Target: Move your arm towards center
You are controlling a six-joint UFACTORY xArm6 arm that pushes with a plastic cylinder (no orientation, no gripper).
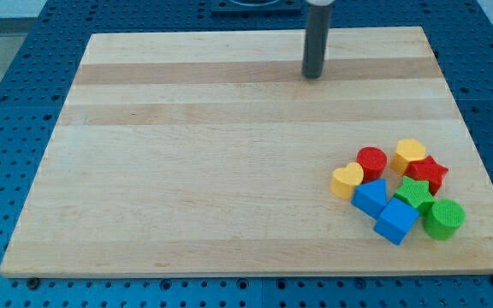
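Observation:
My tip [313, 74] rests on the wooden board [187, 154] near the view's top, right of the middle. It touches no block. All the blocks sit in a tight cluster at the view's lower right, far below the tip: a yellow heart [347, 180], a red cylinder [371, 161], a yellow block [410, 154], a red star [427, 173], a green star [414, 194], a green cylinder [443, 218], a blue block [371, 197] and a blue cube [396, 222].
The board lies on a blue perforated table [24, 103] that shows on all sides around it.

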